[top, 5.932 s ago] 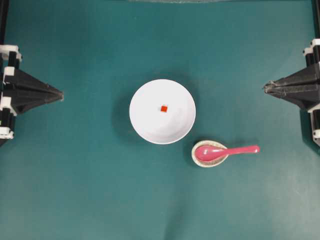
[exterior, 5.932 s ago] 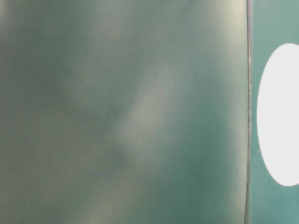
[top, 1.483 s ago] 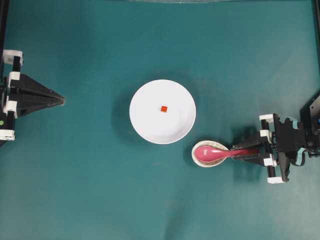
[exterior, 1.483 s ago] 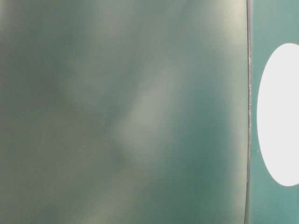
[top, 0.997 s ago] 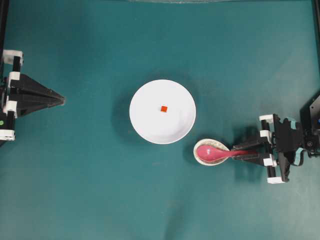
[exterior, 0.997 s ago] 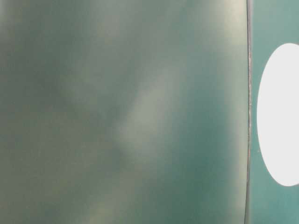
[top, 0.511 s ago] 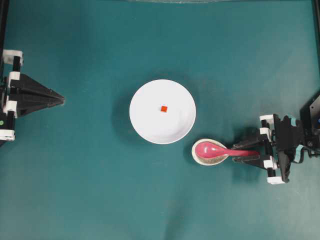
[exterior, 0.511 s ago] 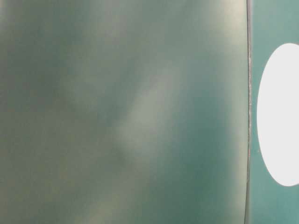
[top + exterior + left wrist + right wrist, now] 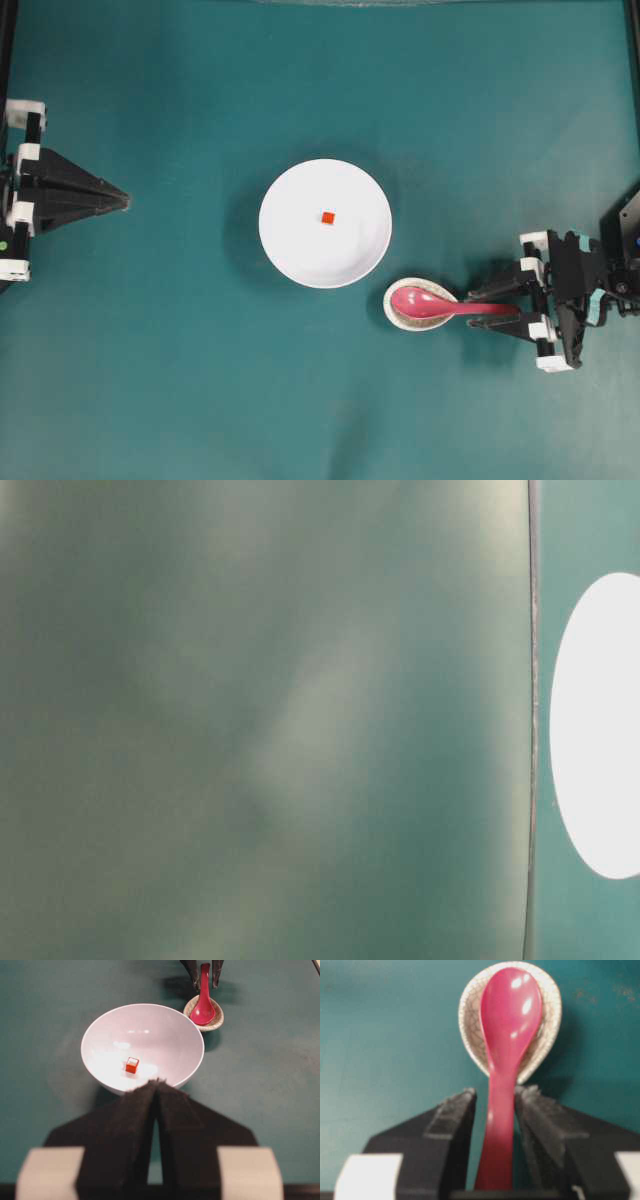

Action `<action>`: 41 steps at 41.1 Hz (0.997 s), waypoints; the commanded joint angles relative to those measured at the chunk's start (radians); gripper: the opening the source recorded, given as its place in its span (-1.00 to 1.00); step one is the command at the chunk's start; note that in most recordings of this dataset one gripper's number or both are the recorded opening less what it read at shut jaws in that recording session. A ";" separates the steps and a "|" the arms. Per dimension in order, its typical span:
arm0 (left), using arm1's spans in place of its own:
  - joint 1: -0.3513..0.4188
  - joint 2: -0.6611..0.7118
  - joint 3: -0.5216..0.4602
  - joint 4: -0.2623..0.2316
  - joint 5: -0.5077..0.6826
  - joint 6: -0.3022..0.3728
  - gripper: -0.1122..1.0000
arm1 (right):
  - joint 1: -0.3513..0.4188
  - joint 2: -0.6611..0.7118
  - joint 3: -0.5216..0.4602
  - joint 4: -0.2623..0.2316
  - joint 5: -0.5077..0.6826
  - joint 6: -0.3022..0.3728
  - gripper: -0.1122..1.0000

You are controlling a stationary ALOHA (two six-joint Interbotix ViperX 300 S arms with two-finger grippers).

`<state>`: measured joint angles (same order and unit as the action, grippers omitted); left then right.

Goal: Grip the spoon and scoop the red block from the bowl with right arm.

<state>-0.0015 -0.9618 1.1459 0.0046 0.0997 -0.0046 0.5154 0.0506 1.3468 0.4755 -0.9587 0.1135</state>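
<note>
Jaws of our right gripper (image 9: 497, 302) now stand apart beside the spoon (image 9: 440, 302) handle, having let go; regrasp needed. Left wrist: red block (image 9: 132, 1065) in bowl (image 9: 185, 1035), left gripper (image 9: 156, 1085) pinched. Right wrist: gaps flank the handle.

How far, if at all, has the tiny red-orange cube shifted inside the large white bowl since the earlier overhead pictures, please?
No. The tiny red-orange cube sits at the same spot near the centre of the large white bowl.
</note>
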 commanded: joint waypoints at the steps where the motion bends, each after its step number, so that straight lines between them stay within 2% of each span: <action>1: -0.002 0.008 -0.023 0.003 -0.011 0.000 -0.78 | 0.003 -0.015 -0.008 0.003 -0.003 -0.005 -0.04; 7: -0.002 0.008 -0.023 0.002 -0.009 0.000 -0.78 | 0.000 -0.017 -0.009 0.008 -0.002 -0.003 -0.04; 17: -0.002 0.008 -0.023 0.003 -0.009 -0.002 -0.78 | -0.002 -0.015 -0.023 0.064 0.043 0.003 -0.04; 23: -0.003 0.008 -0.023 0.003 -0.005 0.000 -0.79 | -0.002 -0.017 -0.037 0.064 0.074 0.003 -0.03; 41: -0.002 0.008 -0.021 0.003 -0.005 -0.002 -0.78 | -0.005 -0.017 -0.031 0.066 0.063 -0.014 -0.03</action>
<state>-0.0015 -0.9618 1.1459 0.0046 0.0997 -0.0046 0.5139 0.0506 1.3192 0.5384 -0.8836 0.1058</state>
